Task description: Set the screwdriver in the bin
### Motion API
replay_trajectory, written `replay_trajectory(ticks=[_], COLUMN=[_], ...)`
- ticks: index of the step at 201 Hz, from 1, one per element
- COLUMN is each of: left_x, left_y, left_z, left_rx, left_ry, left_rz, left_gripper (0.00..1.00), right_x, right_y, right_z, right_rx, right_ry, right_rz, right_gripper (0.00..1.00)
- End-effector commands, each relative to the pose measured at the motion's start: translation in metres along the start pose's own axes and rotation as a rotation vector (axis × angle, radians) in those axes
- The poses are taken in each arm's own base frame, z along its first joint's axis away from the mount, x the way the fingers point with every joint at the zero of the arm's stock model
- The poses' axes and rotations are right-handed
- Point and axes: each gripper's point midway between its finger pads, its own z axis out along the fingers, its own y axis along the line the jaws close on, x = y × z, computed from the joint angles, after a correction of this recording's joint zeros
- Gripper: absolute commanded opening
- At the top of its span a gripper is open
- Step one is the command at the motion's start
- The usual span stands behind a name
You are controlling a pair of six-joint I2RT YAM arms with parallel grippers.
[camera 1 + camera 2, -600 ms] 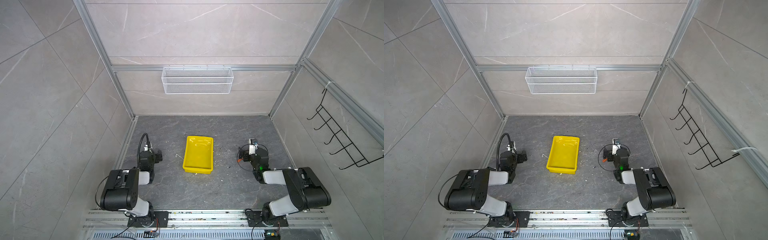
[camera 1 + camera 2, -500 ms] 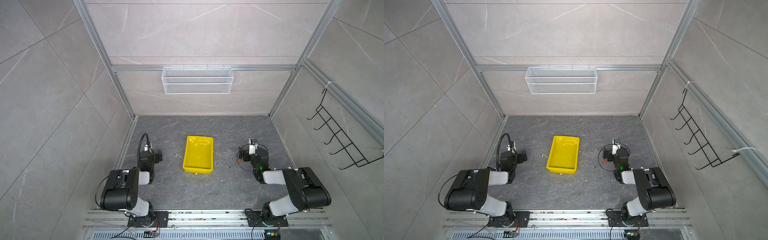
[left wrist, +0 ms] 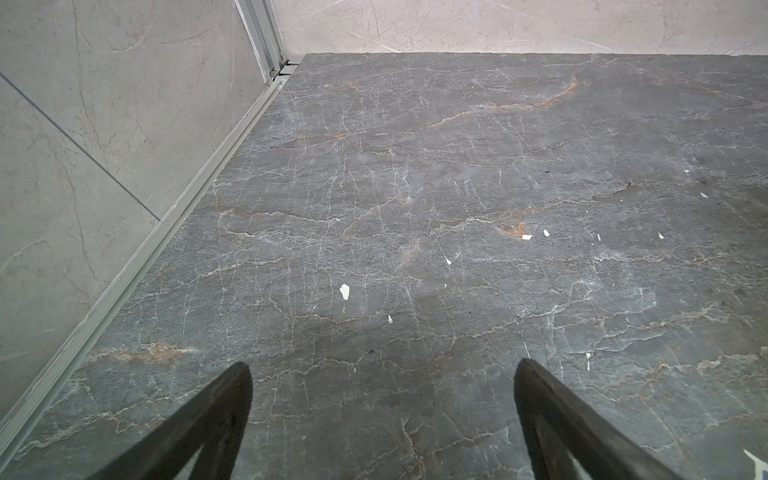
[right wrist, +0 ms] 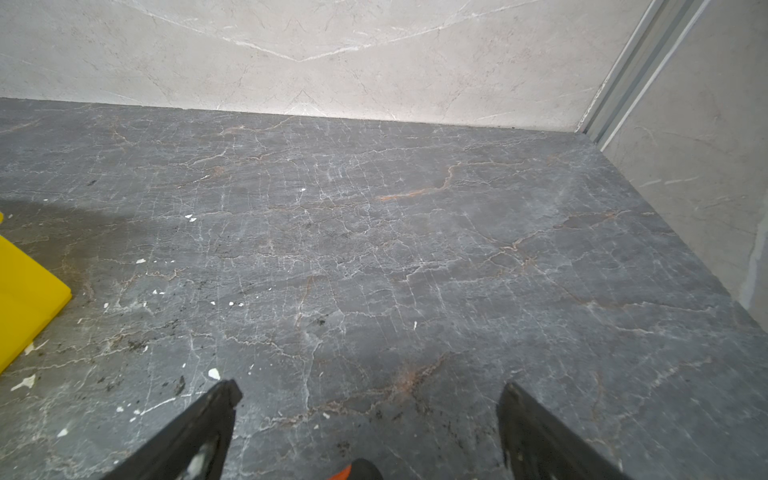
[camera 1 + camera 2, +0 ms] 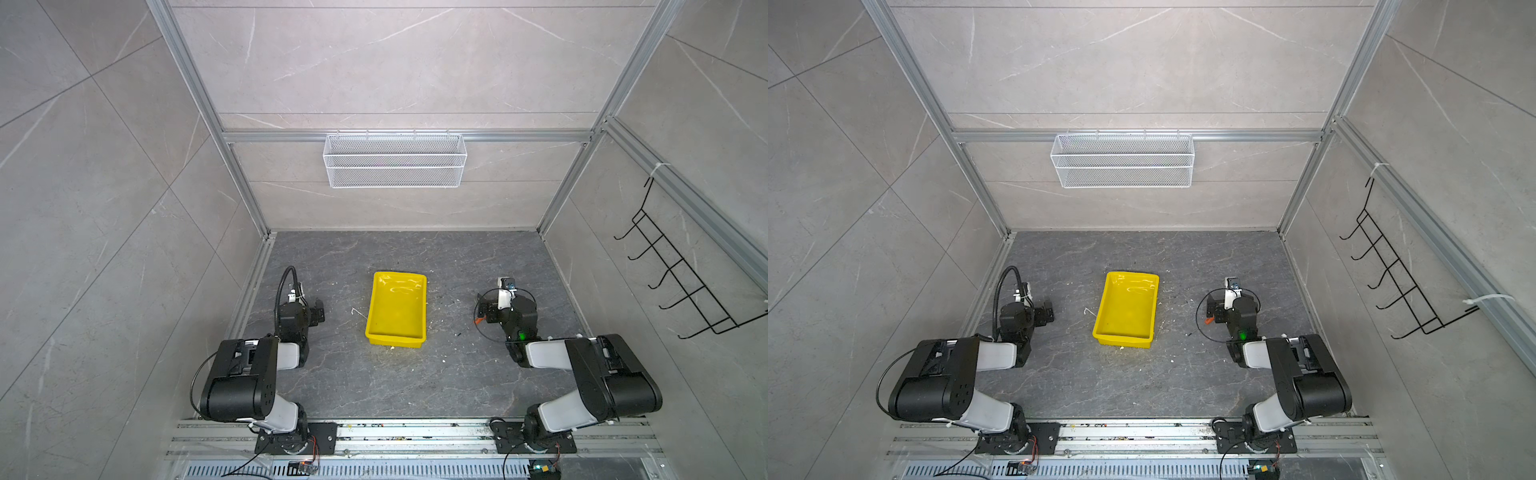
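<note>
Nothing has moved since the earlier look: both arms, bin and screwdriver sit where they were. Your bin (image 5: 395, 316) lies mid-floor, long side running 12 to 6 o'clock, its glossy yellow bottom bare. Screwdriver (image 5: 478, 320): out at the bin's 3 o'clock, well apart from it, with only an orange end poking out beside the right arm's head in both top views. Right gripper (image 4: 369, 388): fingers spread wide, grey floor (image 4: 374, 270) between the tips, nothing pinched. Its wrist view catches a scrap of orange handle and black collar low between the fingers, touching neither. Whether the tool lies flat on the floor, you cannot tell. Left gripper (image 3: 383, 365): at the bin's 9 o'clock, fingers just as wide, holding nothing, with white flecks (image 3: 344, 291) on the floor ahead. Wire basket (image 5: 395, 162) hangs on the back wall at 12 o'clock. Black hook rack (image 5: 681, 282) is on the side wall at 3 o'clock.
</note>
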Motion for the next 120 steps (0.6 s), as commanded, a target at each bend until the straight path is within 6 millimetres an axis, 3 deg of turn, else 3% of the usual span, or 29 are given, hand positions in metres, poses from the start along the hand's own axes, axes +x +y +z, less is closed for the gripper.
replay_trajectory(ticks=[1,120], left_x=[-0.0166,-0.0162], left_y=[0.0003,0.0003], left_z=[0.0013,0.0032], left_rx=[0.004,0.037], left_ry=[-0.050,-0.037], left_rz=[-0.021,-0.038], left_gripper=[1.00,1.00], right_x=[-0.0050,-0.0051], right_y=[0.0000,0.0005], right_z=[0.0017,0.0020], right_rx=[-0.001,-0.002], right_ry=[-0.013,-0.013], right_rz=[0.001,0.000], right_gripper=[0.99,0.99])
